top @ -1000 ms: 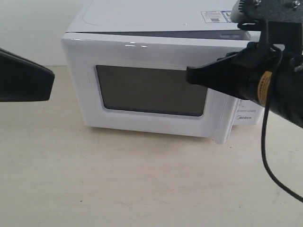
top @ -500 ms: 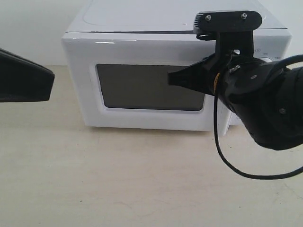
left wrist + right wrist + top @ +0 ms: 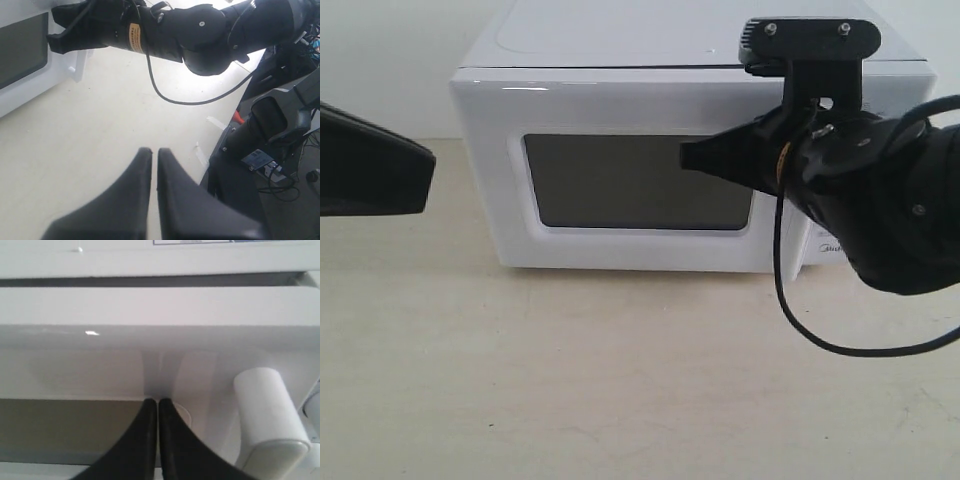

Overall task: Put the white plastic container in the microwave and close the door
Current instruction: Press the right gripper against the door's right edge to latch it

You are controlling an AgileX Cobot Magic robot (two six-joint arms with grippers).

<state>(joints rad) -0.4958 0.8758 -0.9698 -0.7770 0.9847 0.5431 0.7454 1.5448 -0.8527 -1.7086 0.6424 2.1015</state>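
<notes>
The right claw (image 3: 152,402), jaws pressed together and empty, meets the face of the door (image 3: 620,100) just left of its bar handle (image 3: 267,415); if the latch has not caught, a hard push here could skid along the glossy panel or shove the microwave (image 3: 620,35) farther back on the desk (image 3: 570,380). The white plastic container shows in no view and is presumably shut inside behind the dark window (image 3: 630,180), which cannot be confirmed. The left claw (image 3: 151,152), likewise closed and empty, hovers over the desk at the left, well clear, while the right arm's black cable (image 3: 782,300) hangs near the handle and might snag.
</notes>
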